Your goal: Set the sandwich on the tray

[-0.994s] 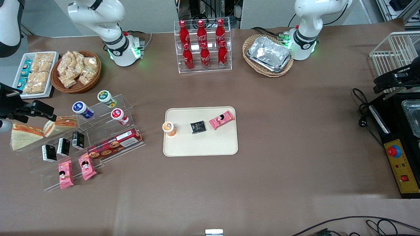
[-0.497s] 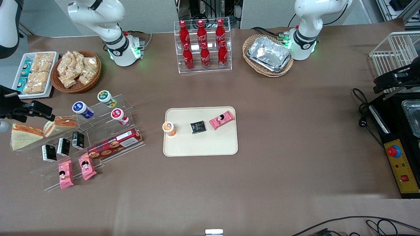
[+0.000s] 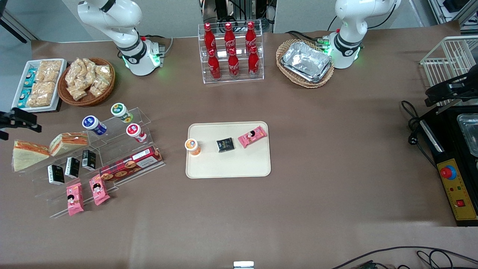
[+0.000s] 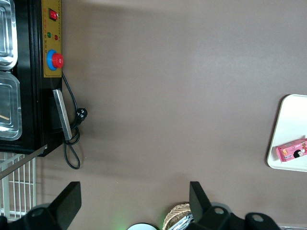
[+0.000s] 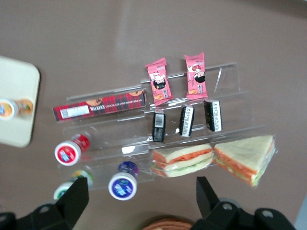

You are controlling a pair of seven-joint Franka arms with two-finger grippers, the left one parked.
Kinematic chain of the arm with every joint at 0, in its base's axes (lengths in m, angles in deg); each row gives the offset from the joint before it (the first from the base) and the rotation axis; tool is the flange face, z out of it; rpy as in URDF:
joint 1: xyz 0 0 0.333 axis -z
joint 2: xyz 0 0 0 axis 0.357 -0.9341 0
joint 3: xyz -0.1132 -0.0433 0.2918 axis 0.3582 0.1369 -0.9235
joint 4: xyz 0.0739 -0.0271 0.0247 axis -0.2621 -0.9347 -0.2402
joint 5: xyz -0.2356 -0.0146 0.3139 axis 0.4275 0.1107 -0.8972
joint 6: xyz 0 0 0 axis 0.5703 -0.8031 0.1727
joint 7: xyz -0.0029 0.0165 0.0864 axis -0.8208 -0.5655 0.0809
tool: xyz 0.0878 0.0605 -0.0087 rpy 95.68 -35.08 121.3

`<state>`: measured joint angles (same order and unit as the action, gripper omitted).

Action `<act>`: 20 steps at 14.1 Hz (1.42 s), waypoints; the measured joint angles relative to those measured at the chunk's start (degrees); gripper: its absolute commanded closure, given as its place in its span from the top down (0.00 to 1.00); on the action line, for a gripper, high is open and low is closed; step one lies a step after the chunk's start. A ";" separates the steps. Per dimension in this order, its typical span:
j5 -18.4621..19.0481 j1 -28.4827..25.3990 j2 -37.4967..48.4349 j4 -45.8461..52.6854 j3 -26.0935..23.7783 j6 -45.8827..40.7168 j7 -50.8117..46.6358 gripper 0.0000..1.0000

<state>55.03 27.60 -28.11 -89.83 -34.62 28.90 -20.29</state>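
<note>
Spread wide and grasping nothing: gripper (image 5: 140, 184), fingers (image 5: 72, 199) well apart, hanging over the working arm's end of the table; seen from the front as a dark shape at the picture's edge (image 3: 18, 120)

Just nearer the front camera than that, and not touched by it: sandwich (image 3: 26, 155) (image 5: 247, 158), clear-wrapped, broad pale bread face up, orange filling along one edge, lying at the end of the clear stepped stand (image 3: 112, 149)

Beside it on the same step, toward the tray: second wedge (image 3: 69, 141) (image 5: 182, 160) with thicker orange-and-green layers

On the steps nearer the camera: three black packets (image 3: 71, 167), a red tartan biscuit box (image 3: 130, 164), two pink packets (image 3: 86, 194)

On the step farther from the camera: two round-lidded cups (image 3: 112, 121); a third, red-lidded, on the middle step

Well apart, at mid-table: tray (image 3: 227, 166) (image 5: 14, 96), cream, flat, carrying an orange-lidded cup (image 3: 192, 146), a black packet (image 3: 225, 145) and a pink packet (image 3: 253, 136); no sandwich on it yet
</note>
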 measured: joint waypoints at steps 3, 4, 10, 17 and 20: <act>0.07 1.59 0.10 0.00 0.56 -0.46 15.64 1.00; 0.06 2.36 0.11 0.00 0.76 -0.55 20.04 1.00; 0.06 6.33 -0.65 -1.24 1.41 -1.06 42.97 1.00; 1.23 6.54 -3.24 -2.05 1.32 0.87 71.76 1.00; 1.23 6.95 -4.68 -2.69 1.39 3.90 82.16 1.00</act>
<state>56.26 34.55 -32.79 -92.52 -33.22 32.79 61.87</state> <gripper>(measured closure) 0.000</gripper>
